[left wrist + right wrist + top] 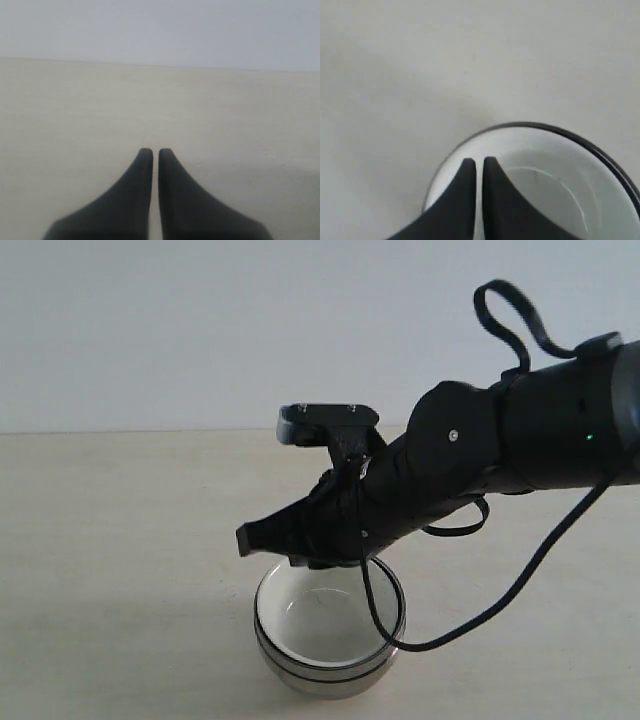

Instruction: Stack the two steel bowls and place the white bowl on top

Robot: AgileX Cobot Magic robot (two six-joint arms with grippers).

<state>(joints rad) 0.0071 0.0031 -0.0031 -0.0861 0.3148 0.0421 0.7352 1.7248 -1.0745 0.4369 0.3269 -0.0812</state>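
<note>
White bowl (325, 625) sits inside steel bowls (322, 680). Shiny, slippery, can break: you pinch rim. Right gripper (479, 161) above it, left gripper (155, 151) away: both closed up, holding nothing.

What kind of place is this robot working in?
Probably a robot test bench, not a kitchen: a bare pale tabletop, a blank white wall, and a cabled black robot arm above the white bowl nested in steel bowls.

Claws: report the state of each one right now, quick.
Left claw: closed, holding nothing.
Right claw: closed, holding nothing, just over the white bowl.
</note>
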